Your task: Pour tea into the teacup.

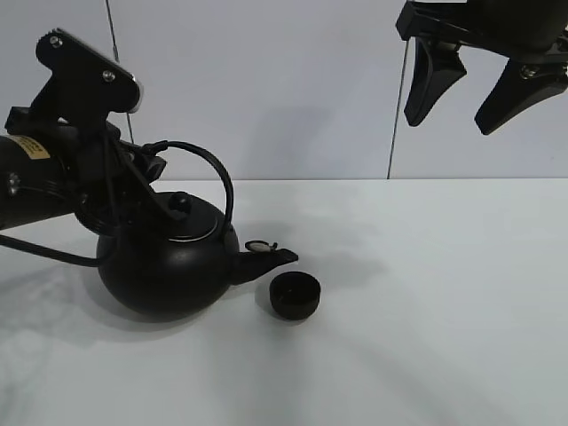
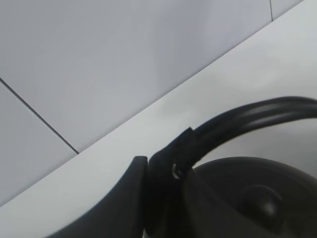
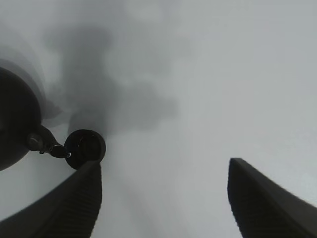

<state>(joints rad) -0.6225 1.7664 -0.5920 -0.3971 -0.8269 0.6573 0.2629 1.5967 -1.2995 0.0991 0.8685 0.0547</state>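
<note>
I count one kettle [image 1: 169, 266], one teacup [image 1: 294, 295] and two grippers over a white table [image 1: 444, 337]. The left gripper [image 1: 142, 173] comes in from the left edge of the exterior view, angled down, and is clamped on the kettle's arched handle [image 1: 217, 173] near its left base. The kettle is tipped so its spout [image 1: 271, 257] points right. The teacup sits just below the spout tip, at lower centre. The right gripper [image 1: 451, 124] hangs high in the upper right corner, fingers spread wide and holding nothing.

Only the right wrist view looks straight down, with the spout tip [image 3: 58, 151] at the teacup's [image 3: 85, 148] rim. The left wrist view shows both fingers [image 2: 124, 198] against the handle [image 2: 247, 119], but not the cup. Whether tea is running, I cannot tell.
</note>
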